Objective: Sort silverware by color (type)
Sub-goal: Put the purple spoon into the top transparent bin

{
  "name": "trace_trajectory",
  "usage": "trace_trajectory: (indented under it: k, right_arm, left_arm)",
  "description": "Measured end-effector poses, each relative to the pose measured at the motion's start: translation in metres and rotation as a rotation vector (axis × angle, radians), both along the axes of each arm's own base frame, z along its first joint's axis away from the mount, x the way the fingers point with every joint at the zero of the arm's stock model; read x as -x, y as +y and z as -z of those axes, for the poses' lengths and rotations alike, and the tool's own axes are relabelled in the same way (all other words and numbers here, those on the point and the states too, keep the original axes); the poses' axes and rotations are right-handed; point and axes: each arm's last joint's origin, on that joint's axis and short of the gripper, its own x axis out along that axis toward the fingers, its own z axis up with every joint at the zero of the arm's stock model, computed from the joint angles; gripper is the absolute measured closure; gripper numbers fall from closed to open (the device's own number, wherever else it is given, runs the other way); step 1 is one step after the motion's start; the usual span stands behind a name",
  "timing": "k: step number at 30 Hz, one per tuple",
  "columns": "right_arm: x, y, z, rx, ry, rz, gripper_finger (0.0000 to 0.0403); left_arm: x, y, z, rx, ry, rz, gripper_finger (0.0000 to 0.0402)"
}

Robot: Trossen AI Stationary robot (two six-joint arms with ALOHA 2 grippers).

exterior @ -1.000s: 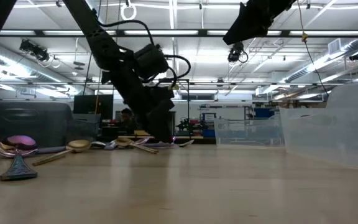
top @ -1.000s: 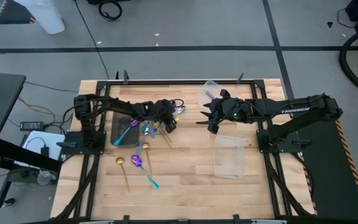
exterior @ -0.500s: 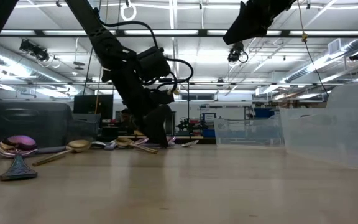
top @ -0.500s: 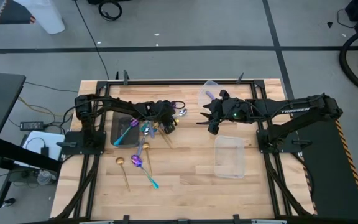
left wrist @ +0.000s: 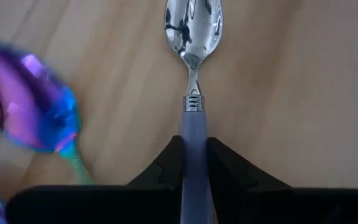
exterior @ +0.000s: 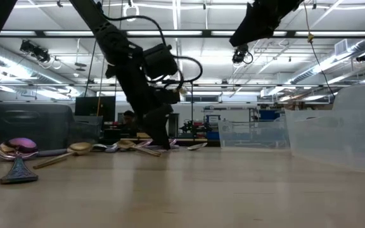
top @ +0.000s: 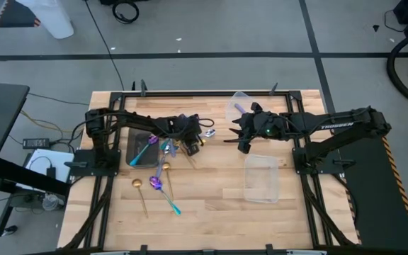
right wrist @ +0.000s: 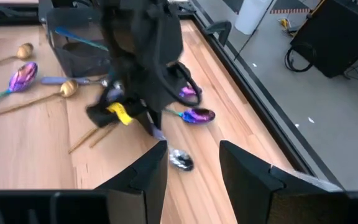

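Observation:
My left gripper [top: 192,144] is shut on a silver spoon with a lilac handle, whose bowl [top: 210,132] points toward the table's right. An iridescent purple-blue spoon [left wrist: 33,112] lies just beside it. More spoons lie on the wood near the gripper: gold ones [top: 139,185], a purple-blue one with a teal handle [top: 156,183] and two purple-blue ones [right wrist: 197,116] toward the far edge. Another teal-handled spoon [top: 142,151] lies in the dark tray. My right gripper [right wrist: 193,168] hangs open in the air right of the pile, well above the table [exterior: 258,25]. My left gripper pinches the spoon's lilac handle [left wrist: 194,140] between its two fingers [left wrist: 164,169], a little behind the ribbed collar. The fingers lie along the handle, coming slanting down from the table's left. The bowl [left wrist: 193,28] sticks out ahead, low over the wood; whether it touches the table, I cannot tell.
A dark grey tray [top: 134,138] sits left of the pile. One clear container [top: 262,178] stands on the right half of the table and another [top: 241,103] at the far edge. Bare wood lies along the near edge [top: 211,219].
My left gripper has closed on the lilac-handled spoon while its wrist has moved sideways and turned a little. The spoon's bowl has shifted slightly toward the table's right and near side. My right arm has kept still.

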Motion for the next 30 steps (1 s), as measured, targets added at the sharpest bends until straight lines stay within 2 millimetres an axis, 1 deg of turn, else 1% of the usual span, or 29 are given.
trace_trajectory:
  k: [3, 6, 9, 12, 17, 21, 26, 30]
  right_arm:
    - [0.008, 0.000, 0.000, -0.031, 0.024, 0.025, 0.0247]
    - [0.012, 0.000, 0.004, -0.052, 0.066, 0.046, 0.0247]
    - [0.012, -0.001, 0.009, -0.023, 0.082, 0.064, 0.0247]
    - [0.013, -0.002, 0.014, 0.010, 0.101, 0.091, 0.0247]
    - [0.013, -0.001, 0.013, 0.033, 0.093, 0.115, 0.0247]
    - [0.013, 0.000, 0.013, -0.028, 0.073, 0.104, 0.0247]
    - [0.012, 0.002, 0.014, -0.121, 0.053, 0.075, 0.0247]
    - [0.010, 0.003, 0.016, -0.163, 0.054, 0.056, 0.0247]
  left_arm:
    - [-0.015, -0.004, -0.020, -0.056, -0.053, 0.074, 0.0346]
    - [-0.024, -0.012, -0.030, -0.123, -0.038, 0.146, 0.0346]
    - [-0.035, -0.019, -0.047, -0.257, -0.052, 0.180, 0.0346]
    - [-0.043, -0.026, -0.063, -0.430, -0.026, 0.215, 0.0346]
    - [-0.051, -0.042, -0.078, -0.711, 0.065, 0.309, 0.0346]
    - [-0.055, -0.055, -0.084, -0.912, 0.138, 0.420, 0.0346]
    - [-0.061, -0.073, -0.090, -1.093, 0.185, 0.601, 0.0346]
    - [-0.064, -0.086, -0.096, -1.230, 0.216, 0.730, 0.0346]
